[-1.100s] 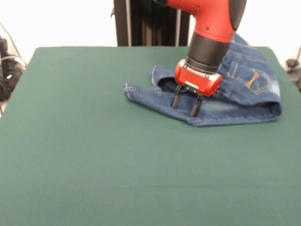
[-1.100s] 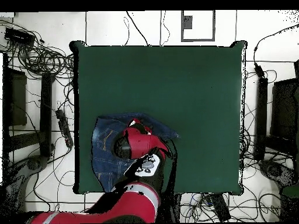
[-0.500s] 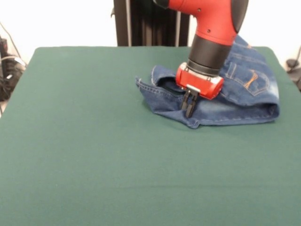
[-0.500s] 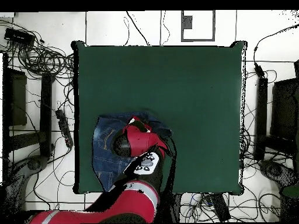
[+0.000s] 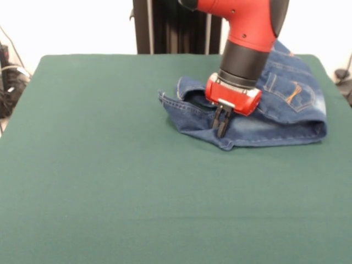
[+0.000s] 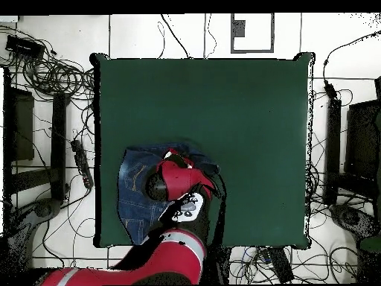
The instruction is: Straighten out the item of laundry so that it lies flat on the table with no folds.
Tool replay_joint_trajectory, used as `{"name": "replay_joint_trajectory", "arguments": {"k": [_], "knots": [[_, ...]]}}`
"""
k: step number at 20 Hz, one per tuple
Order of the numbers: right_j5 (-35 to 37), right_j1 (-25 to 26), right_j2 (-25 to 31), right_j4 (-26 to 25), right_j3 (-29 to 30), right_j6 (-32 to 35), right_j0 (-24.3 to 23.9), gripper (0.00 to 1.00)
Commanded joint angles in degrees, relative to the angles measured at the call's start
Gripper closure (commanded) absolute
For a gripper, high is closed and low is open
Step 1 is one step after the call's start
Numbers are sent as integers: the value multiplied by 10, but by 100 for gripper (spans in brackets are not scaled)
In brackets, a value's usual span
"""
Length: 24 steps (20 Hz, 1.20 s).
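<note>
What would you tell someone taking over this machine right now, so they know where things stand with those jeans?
Gripper: shut on a fold of the jeans, low against the cloth.
Jeans: bunched and folded over themselves toward one edge of the table; in the overhead view they lie near the robot's side, partly under the arm.
Done: a fold is pinched, nothing flattened yet.
Left: pull the fold out over the green cloth, release, then spread the other folds until the jeans lie flat.

Even, bright light from above; soft faint shadow under the pincer [image 5: 221, 122] on the jeans [image 5: 286, 104]. Table [image 5: 110, 181] free of glare; front view slightly soft.
</note>
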Motion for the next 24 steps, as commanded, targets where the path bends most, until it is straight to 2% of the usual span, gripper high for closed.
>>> {"name": "replay_joint_trajectory", "arguments": {"k": [1,5,9,14,20,24], "knots": [[47,-22,128,-36,-122,-45,-39,100],[129,-43,133,-52,-166,-68,-39,100],[183,-53,188,-70,-191,-98,-76,100],[225,-36,235,-104,-246,-149,-121,100],[325,-35,314,-158,-317,-271,-205,100],[403,-15,371,-184,-381,-354,-254,100]]}}
